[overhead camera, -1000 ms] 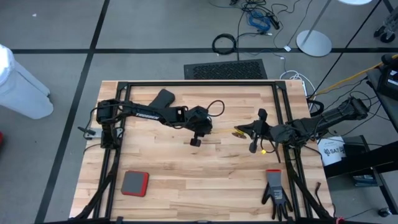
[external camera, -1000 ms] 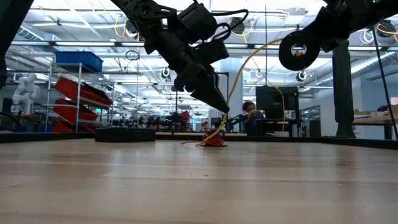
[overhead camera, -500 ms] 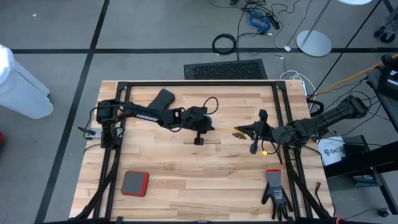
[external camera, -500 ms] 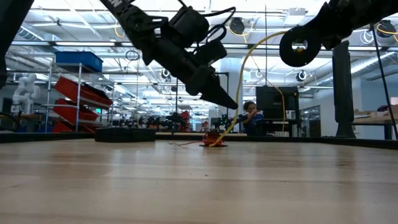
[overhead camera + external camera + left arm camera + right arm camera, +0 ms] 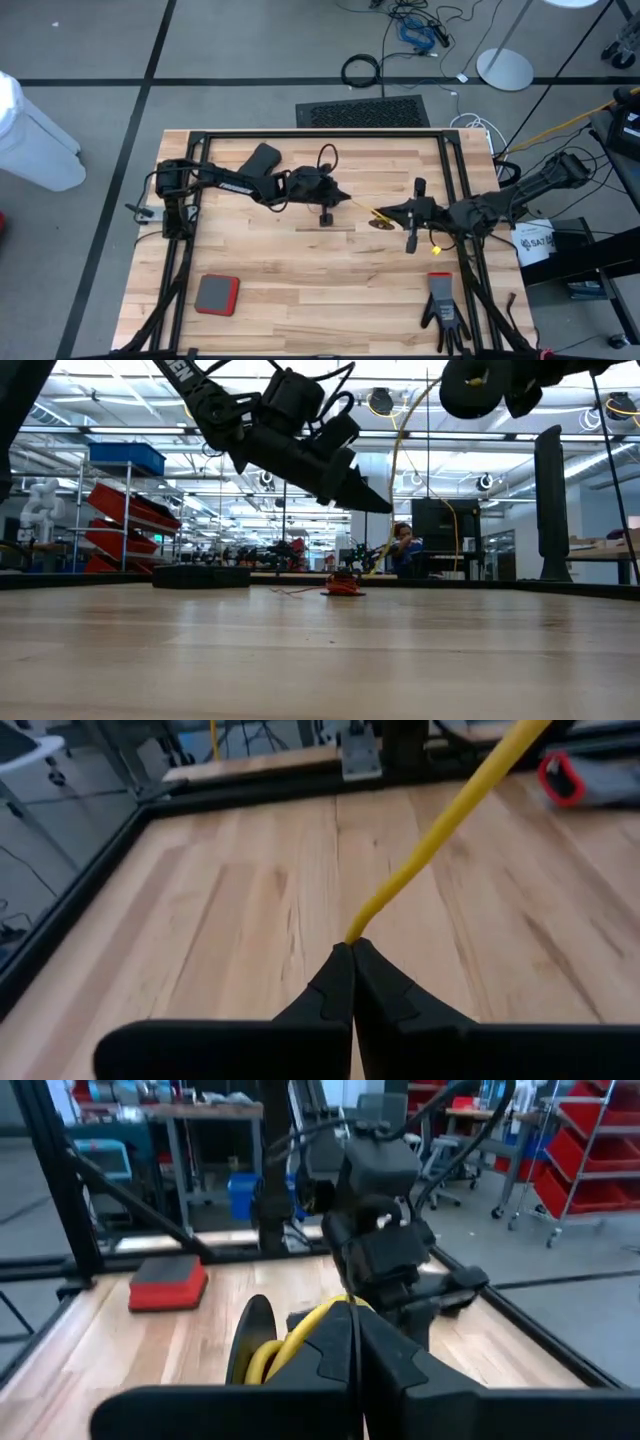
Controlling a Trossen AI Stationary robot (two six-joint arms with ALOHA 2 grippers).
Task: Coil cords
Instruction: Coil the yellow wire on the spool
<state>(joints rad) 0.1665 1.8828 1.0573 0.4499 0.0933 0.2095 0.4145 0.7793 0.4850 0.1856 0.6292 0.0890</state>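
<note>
Over the wooden table (image 5: 260,290) I have the left gripper (image 5: 352,955) clenched on the yellow cord (image 5: 450,815), strung taut to the black reel (image 5: 252,1342) that the closed right gripper (image 5: 350,1320) carries; it looks light, springy, best pinched near its end.

From my station, the left gripper (image 5: 345,203) sits near the middle of the table (image 5: 300,280), above the boards, with the right gripper (image 5: 385,212) just to its right and a cord (image 5: 362,208) strung between them. A small yellow tag hangs on the black wire right beside the right gripper, toward the near edge. A pad (image 5: 216,295) lies near the front left corner and a glove (image 5: 441,306) near the front right.
</note>
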